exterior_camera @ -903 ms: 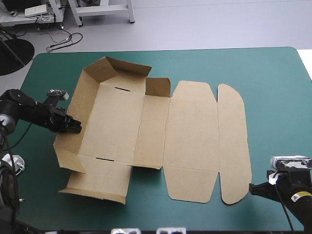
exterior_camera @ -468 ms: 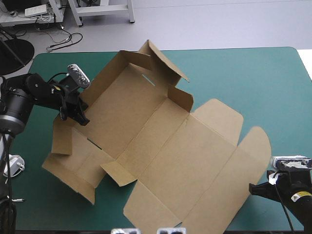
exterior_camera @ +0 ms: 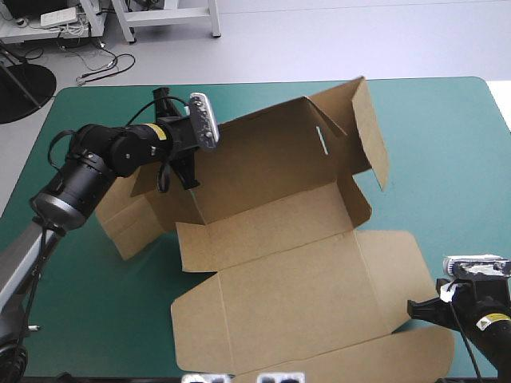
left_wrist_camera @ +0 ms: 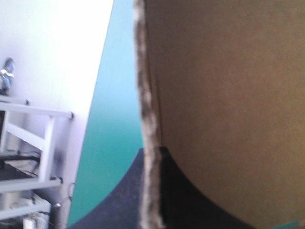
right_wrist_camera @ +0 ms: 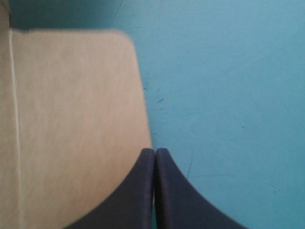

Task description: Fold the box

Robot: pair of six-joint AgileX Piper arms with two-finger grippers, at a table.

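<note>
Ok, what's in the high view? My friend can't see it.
The left gripper grips a wall of the brown box, part of it raised off the teal-green table. The right gripper sits by the near right corner.

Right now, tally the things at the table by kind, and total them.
Brown box: 1
Black claws: 2 (left claw shut on the box, right claw shut, empty)
Total: 3

Plain brown box [exterior_camera: 271, 239], unprinted on every panel; uniform teal-green bench cover [exterior_camera: 447, 159], no pattern; left tool [left_wrist_camera: 152, 157] and right tool [right_wrist_camera: 155, 151], both mostly black.
</note>
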